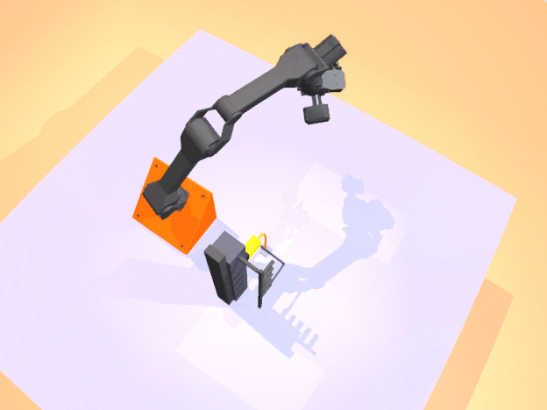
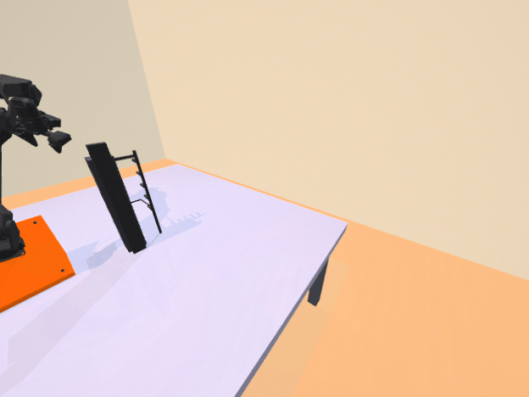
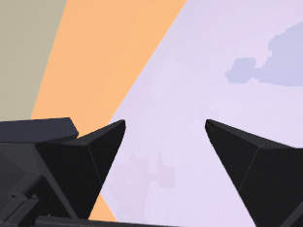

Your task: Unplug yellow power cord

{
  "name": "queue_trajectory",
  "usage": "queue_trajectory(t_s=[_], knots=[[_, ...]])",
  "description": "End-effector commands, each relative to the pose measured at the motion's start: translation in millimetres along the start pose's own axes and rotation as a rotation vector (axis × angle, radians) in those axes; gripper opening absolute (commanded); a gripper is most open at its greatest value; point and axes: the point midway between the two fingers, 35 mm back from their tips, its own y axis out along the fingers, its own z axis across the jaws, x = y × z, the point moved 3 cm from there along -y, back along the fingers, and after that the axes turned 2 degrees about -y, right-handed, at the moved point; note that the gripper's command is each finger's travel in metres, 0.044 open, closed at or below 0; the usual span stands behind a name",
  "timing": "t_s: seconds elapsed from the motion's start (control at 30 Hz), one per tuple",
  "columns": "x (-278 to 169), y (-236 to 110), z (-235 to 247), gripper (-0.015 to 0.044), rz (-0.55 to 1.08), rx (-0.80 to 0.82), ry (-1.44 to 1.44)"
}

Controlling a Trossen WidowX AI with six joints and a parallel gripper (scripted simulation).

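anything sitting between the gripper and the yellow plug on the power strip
Nothing. In the top view the open gripper hangs high, far from the yellow plug in the power strip; only bare table and the arm's shadow lie between.

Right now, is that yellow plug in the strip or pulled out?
In. From above, the yellow plug sits against the power strip; the open tool hangs far away.

Yellow plug (image 1: 252, 243) hidden in exterior view — behind power strip (image 2: 116, 197), arm cropped left
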Motion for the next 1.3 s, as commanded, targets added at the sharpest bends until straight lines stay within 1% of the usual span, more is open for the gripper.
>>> queue_trajectory(t_s=[0.0,0.07,0.27,0.5,0.7,0.77,1.27], knots=[[0,-1,-3,0.0374,0.001,-0.004,-0.006],[-1,-6,-26,0.0321,0.014,-0.034,-0.053],[-22,-30,-125,0.0164,0.111,-0.148,-0.272],[-79,-53,-232,0.016,0.3,-0.22,-0.557],[-148,-69,-301,0.016,0.492,-0.204,-0.806],[-156,-70,-307,0.016,0.514,-0.197,-0.834],[-161,-75,-313,0.016,0.515,-0.197,-0.835]])
